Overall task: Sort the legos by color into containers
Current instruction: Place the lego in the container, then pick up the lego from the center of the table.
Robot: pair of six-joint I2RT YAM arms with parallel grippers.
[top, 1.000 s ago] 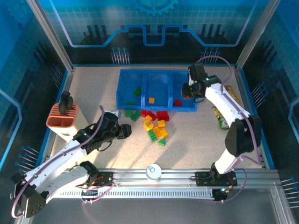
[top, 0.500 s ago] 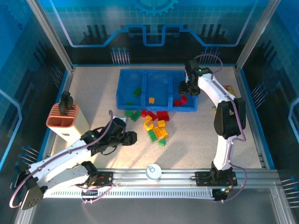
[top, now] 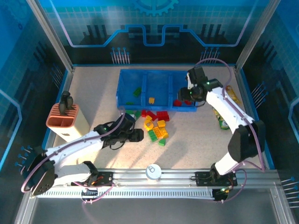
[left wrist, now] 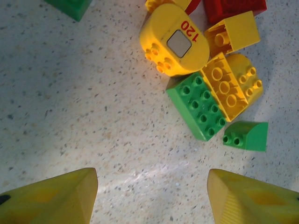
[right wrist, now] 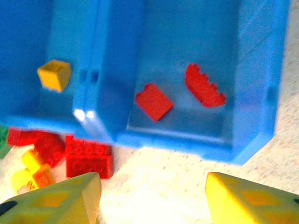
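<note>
**Legos** (top: 156, 127): a loose pile is being kept on the table (left wrist: 70, 93), just near of the containers (top: 122, 88). Two red bricks (right wrist: 154, 101) are lying in the right compartment, a yellow brick (right wrist: 54, 73) in the middle one and two green bricks (top: 137, 92) in the left one.

**Left gripper** (left wrist: 149, 186): jaws are being held apart and empty over bare table, left of the pile.

**Right gripper** (right wrist: 152, 191): jaws are being held apart and empty at the right compartment's near wall.

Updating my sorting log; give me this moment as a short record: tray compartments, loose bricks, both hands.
Tray: translucent blue plastic tray, three compartments
Left compartment: two small green studded plastic bricks
Middle compartment: one yellow brick
Right compartment: two red bricks
Loose pile: red, yellow, green bricks on table before tray
Left hand: open, empty, near pile
Right hand: open, empty, by right compartment
</note>
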